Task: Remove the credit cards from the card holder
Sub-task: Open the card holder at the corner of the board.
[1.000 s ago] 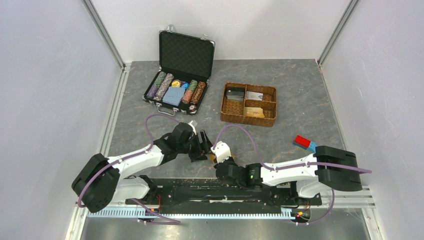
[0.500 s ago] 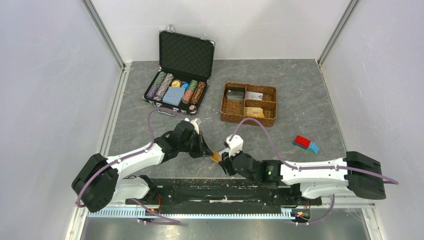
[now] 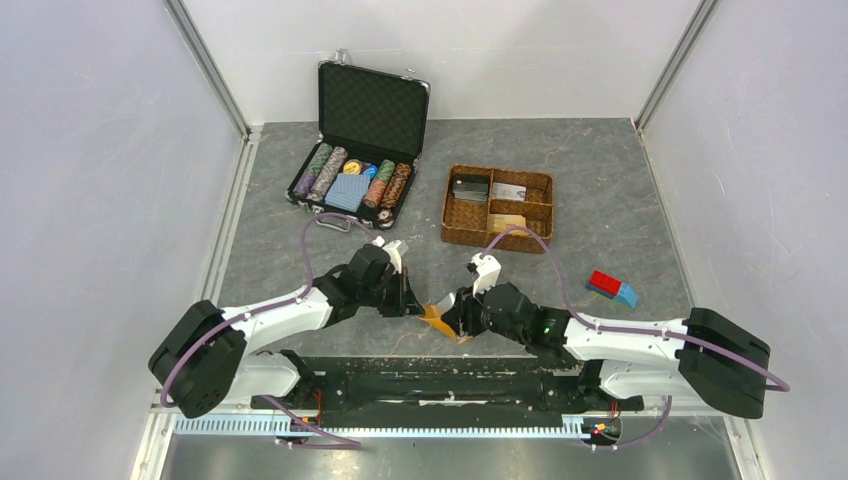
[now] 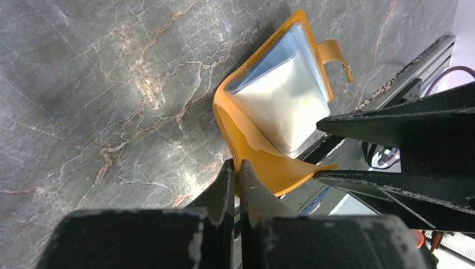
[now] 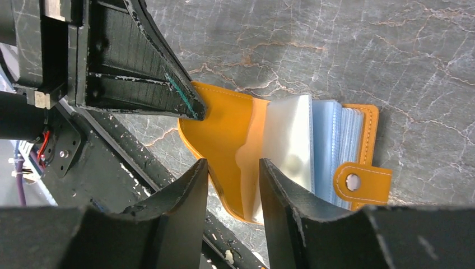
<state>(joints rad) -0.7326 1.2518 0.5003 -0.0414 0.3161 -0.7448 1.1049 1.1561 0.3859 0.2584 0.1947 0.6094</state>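
Note:
The orange card holder (image 3: 437,320) lies open near the table's front edge, its pale blue sleeves (image 5: 330,140) fanned and its snap tab (image 5: 361,182) lying out to one side. My left gripper (image 4: 238,168) is shut on the edge of the lifted orange cover (image 4: 274,165). My right gripper (image 5: 232,168) is open, its jaws on either side of the cover's other edge. Glare whitens the top sleeve (image 4: 283,98), so no credit cards can be made out inside. An orange-yellow credit card (image 3: 505,220) lies in the woven basket (image 3: 497,242).
An open black case (image 3: 360,150) with poker chips and a blue deck stands at the back left. A red-and-blue block (image 3: 610,287) lies to the right. The black mounting rail (image 3: 440,380) runs just in front of the card holder.
My left gripper was open and has shut on the holder's cover. My right gripper was shut, has opened, and has shifted right and away from the rail to the holder's right side.

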